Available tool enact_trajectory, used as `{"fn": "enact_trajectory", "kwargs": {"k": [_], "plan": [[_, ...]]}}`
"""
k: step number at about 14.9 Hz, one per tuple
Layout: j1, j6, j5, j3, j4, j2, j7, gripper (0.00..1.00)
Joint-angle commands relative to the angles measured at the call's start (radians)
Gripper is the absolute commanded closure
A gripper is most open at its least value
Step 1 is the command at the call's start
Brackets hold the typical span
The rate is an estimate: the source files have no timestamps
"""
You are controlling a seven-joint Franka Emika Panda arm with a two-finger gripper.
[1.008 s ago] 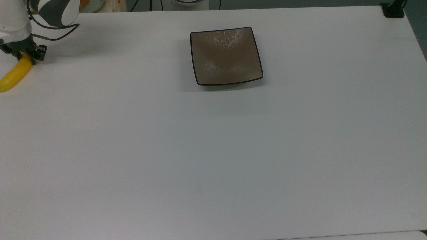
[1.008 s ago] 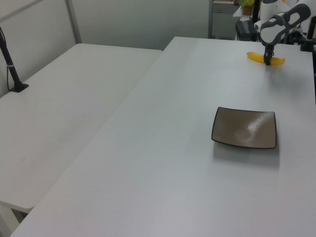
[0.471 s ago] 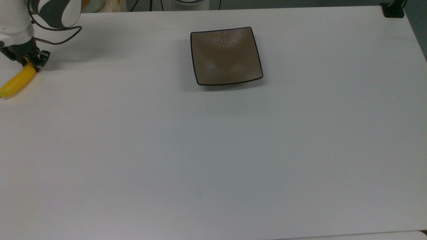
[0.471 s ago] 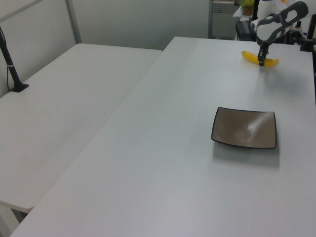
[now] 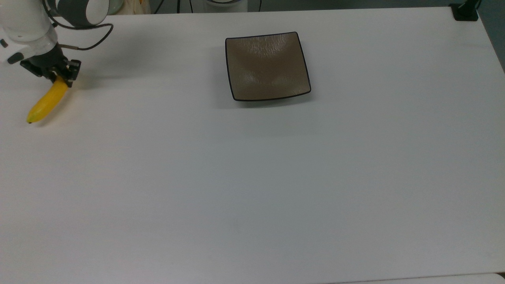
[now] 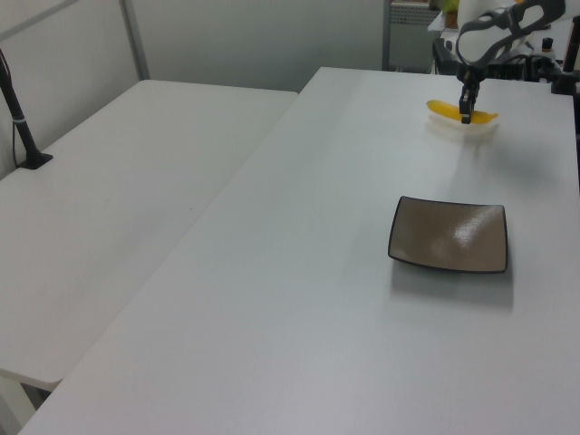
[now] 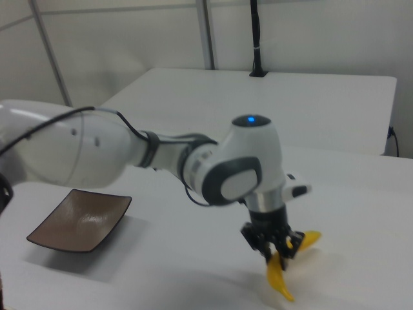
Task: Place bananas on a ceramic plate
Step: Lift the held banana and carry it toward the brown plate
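Top view: gripper (image 5: 59, 77) clamped around the middle of the bananas (image 5: 46, 103), now lifted off the table (image 5: 252, 177) and carried rightward from the edge position of a second ago, with the ceramic plate (image 5: 267, 66) well apart at about three o'clock. Left view: bananas (image 6: 462, 113) hanging above their own shadow, at roughly twelve o'clock from the ceramic plate (image 6: 449, 236). Right view: jaws closed around the bananas (image 7: 284, 265), with the ceramic plate (image 7: 80, 219) off at nine o'clock; pickup done, transport likely under way.
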Motion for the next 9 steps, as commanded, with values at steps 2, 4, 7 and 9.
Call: {"fn": "enact_trajectory", "kwargs": {"k": [2, 4, 7, 9], "plan": [[0.003, -0.171, 0.07, 0.097, -0.028, -0.11, 0.06, 0.91], [0.035, -0.245, 0.093, 0.129, -0.028, -0.134, 0.098, 0.91], [0.069, -0.303, 0.144, 0.174, -0.035, -0.182, 0.193, 0.91], [0.095, -0.379, 0.184, 0.223, -0.036, -0.206, 0.209, 0.91]]}}
